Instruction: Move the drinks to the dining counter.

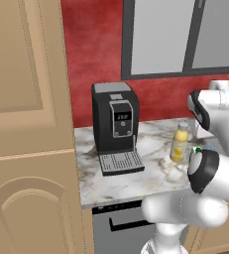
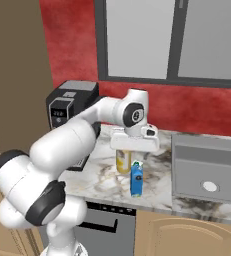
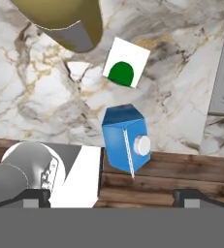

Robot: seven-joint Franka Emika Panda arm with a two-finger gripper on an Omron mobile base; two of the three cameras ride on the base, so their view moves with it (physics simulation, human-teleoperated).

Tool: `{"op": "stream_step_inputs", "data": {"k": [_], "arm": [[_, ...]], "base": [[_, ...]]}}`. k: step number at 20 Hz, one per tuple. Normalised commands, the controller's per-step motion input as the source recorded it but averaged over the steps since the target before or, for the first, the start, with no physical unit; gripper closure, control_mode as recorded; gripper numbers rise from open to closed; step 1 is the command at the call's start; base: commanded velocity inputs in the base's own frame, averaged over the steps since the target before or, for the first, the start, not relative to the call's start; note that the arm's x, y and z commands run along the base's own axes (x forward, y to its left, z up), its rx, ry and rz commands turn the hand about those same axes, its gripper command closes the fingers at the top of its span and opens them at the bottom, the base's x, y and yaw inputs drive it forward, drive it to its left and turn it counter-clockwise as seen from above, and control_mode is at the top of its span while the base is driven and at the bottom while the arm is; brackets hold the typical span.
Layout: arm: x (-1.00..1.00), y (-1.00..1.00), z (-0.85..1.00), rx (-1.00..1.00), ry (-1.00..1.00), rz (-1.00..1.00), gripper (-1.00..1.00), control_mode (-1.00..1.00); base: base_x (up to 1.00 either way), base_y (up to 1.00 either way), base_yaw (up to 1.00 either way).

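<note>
1. The white arm (image 2: 72,137) rises from the base, bends at a dark elbow and reaches forward over the marble worktop (image 1: 136,176), its wrist turned so the hand points straight down.
2. The gripper (image 3: 111,193) hangs above the drinks with its jaws spread wide and nothing between them; just the two dark fingertips (image 3: 36,194) show at the bottom of the hand view.
3. The coffee machine (image 1: 113,126) stands at the worktop's left end, beside the tall tan cabinet (image 1: 29,124); the grey sink (image 2: 207,172) lies to the right.
4. The yellow bottle (image 1: 179,143) stands upright below the hand; in the right base view the hand hides its cap.
5. The blue carton (image 2: 136,179) stands just beside the bottle, near the worktop's front edge.
6. The green-and-white carton (image 3: 126,63) sits between bottle and blue carton in the hand view; in the left base view the arm hides most of it.
</note>
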Motion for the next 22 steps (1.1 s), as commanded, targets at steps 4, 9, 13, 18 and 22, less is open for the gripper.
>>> {"op": "stream_step_inputs", "data": {"k": [4, 9, 13, 18, 22], "arm": [[0.14, -0.08, -0.21, 0.00, 0.00, 0.00, -1.00, -1.00], [0.16, -0.05, -0.17, 0.00, -0.02, 0.00, -1.00, -1.00], [0.23, -0.08, -0.14, 0.00, 0.00, 0.00, -1.00, -1.00], [0.09, -0.09, -0.12, 0.00, 0.00, 0.00, -1.00, -1.00], [0.00, -0.06, -0.13, 0.00, 0.00, 0.00, -1.00, -1.00]], "base": [[0.00, 0.00, 0.00], [0.00, 0.00, 0.00], [0.00, 0.00, 0.00], [0.00, 0.00, 0.00], [0.00, 0.00, 0.00]]}}
